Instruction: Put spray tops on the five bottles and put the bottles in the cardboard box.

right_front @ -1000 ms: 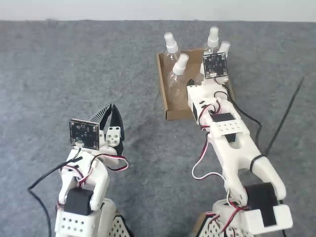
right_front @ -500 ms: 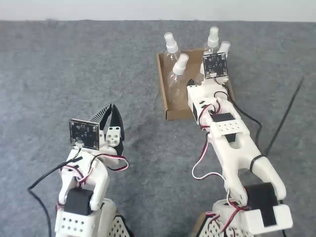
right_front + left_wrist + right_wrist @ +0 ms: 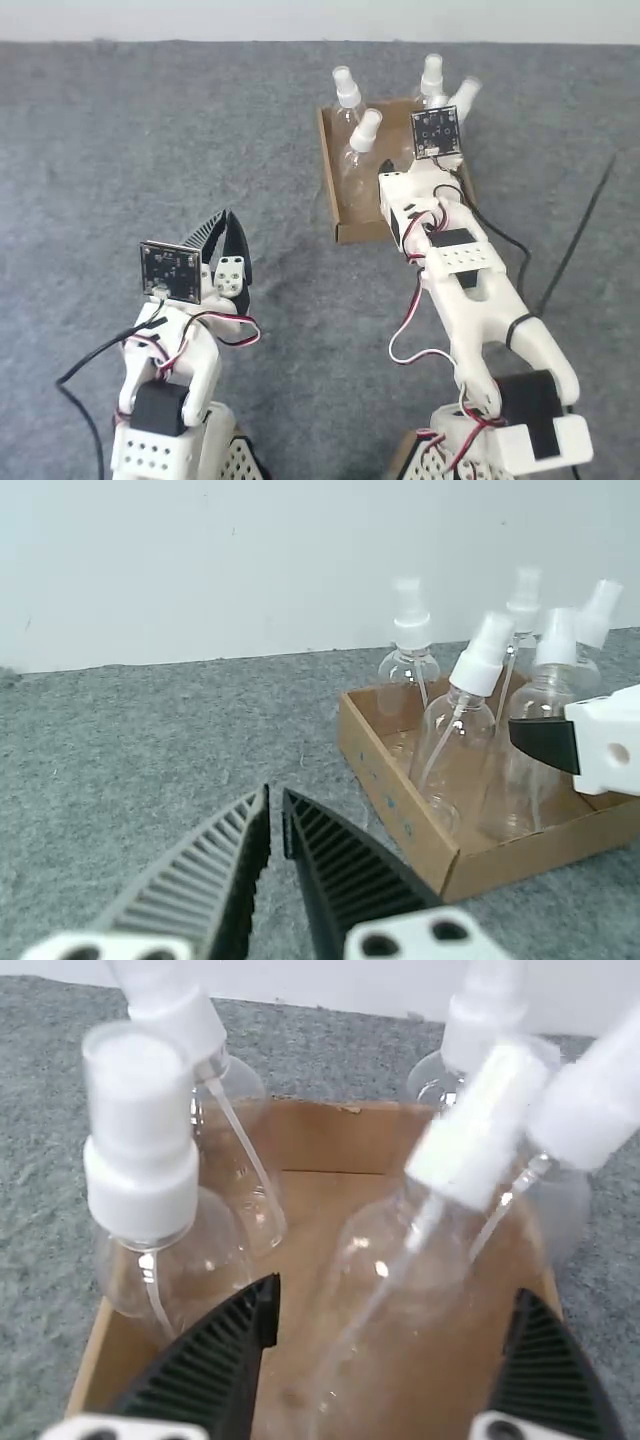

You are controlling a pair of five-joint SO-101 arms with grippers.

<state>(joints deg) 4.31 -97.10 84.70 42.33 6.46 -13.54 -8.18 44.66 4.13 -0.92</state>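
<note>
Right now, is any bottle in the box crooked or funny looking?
Yes. The bottle between the open fingers of the right tool leans sideways in the cardboard box. The spray top of the one next to it tilts too. The upright bottle on the other side stands straight.

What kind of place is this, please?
Probably a robotics test bench: a grey felt-like table cover, a plain white wall behind it, and two white robot arms with exposed wires.

Bottles crowd the cardboard box; bare carpet flanks it
</note>
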